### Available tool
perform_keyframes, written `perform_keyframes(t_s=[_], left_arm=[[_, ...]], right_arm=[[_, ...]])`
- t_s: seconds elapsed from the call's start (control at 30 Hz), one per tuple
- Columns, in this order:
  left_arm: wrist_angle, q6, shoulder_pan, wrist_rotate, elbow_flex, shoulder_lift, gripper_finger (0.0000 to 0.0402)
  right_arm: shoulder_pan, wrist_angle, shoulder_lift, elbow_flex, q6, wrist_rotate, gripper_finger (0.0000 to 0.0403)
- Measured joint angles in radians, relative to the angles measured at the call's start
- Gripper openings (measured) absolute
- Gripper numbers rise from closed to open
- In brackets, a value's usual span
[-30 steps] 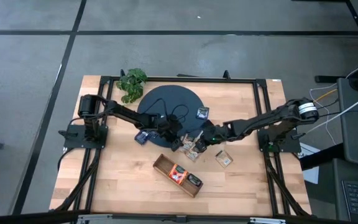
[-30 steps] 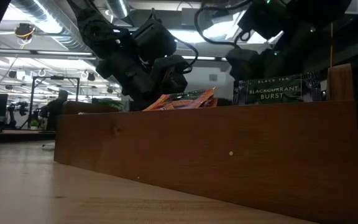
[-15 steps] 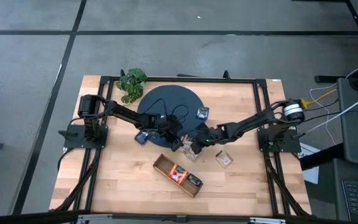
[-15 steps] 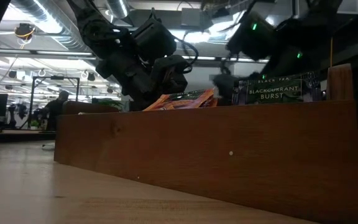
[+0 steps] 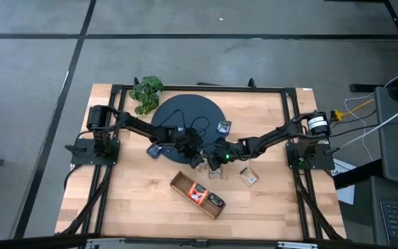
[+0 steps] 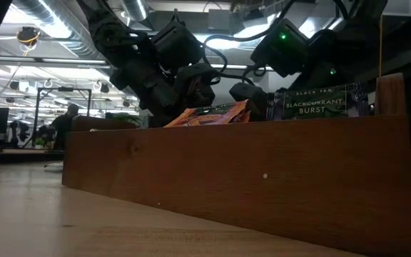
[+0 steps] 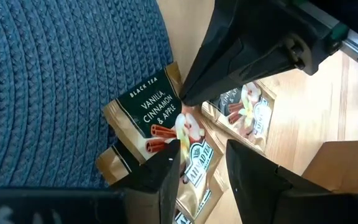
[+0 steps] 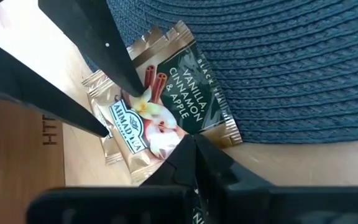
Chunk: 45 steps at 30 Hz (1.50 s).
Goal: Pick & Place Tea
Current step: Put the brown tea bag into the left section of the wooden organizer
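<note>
Fingers (image 8: 194, 155) of the right gripper (image 5: 216, 158) pinch a vanilla-cinnamon-apple sachet (image 8: 179, 106) at the dark mat's (image 5: 185, 114) five-o'clock edge; the left gripper (image 5: 196, 160), jaws parted, faces it from nine o'clock above more sachets (image 7: 244, 115).

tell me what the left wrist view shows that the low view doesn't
Only the left wrist view: the left gripper, fingers apart, over gold vanilla cinnamon apple sachets that lie half on the woven blue mat, with the right gripper shut and touching the top one.

Only the low view: the wooden tray's long side wall, an orange sachet and a blackcurrant sachet standing in it, and the room behind.

Both: the two grippers close together.
</note>
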Motion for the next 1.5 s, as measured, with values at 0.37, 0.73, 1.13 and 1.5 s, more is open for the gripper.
perform_keyframes(t_s=[0.37, 0.73, 1.13, 1.5], left_arm=[[-0.145, 0.087, -0.004, -0.008, 0.000, -0.069, 0.0125], [-0.190, 0.026, -0.056, -0.072, -0.001, -0.057, 0.0125], [-0.221, -0.008, -0.042, -0.059, -0.001, -0.057, 0.0125], [-0.194, -0.030, -0.044, -0.049, -0.001, -0.057, 0.0125]], right_arm=[[0.001, 0.005, 0.001, -0.002, -0.005, -0.003, 0.0017], [0.001, 0.024, 0.003, -0.005, -0.007, -0.005, 0.0016], [0.002, 0.026, 0.003, -0.005, -0.003, -0.005, 0.0009], [0.000, 0.084, 0.007, 0.007, 0.018, 0.008, 0.0005]])
